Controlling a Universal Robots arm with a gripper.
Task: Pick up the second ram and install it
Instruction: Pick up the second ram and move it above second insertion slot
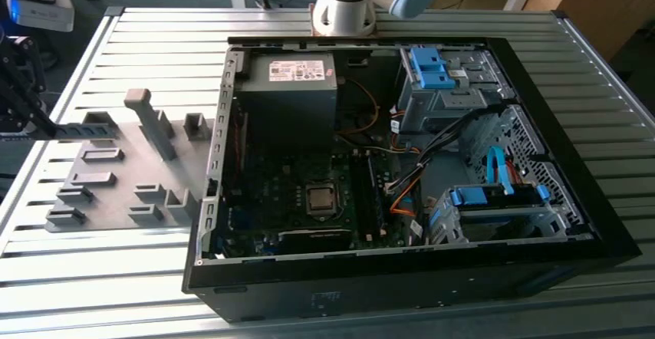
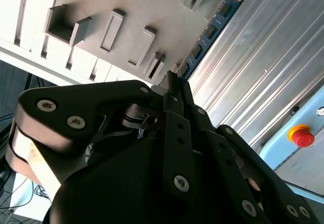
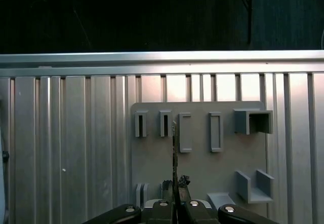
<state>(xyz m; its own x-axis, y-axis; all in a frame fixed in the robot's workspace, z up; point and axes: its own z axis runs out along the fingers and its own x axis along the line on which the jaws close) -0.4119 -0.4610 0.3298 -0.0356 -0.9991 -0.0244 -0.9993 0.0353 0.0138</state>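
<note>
While the tool (image 2: 174, 80) is clamped on the second ram (image 2: 212, 29), the stick pokes straight out past its fingertips, and it looks edge-on in the first wrist view. Just beyond the tool is the grey plastic tray (image 3: 202, 168) with slotted blocks, sitting on the ribbed metal surface (image 3: 76, 133). The open computer case (image 1: 409, 285) is well apart from the tool.

Tray (image 1: 107, 197): on desk (image 1: 153, 40), exterior view's left of computer case (image 1: 409, 293).
Second ram (image 3: 174, 148): in claw (image 3: 175, 186), above tray.
Arm base (image 1: 343, 13): behind case.
</note>
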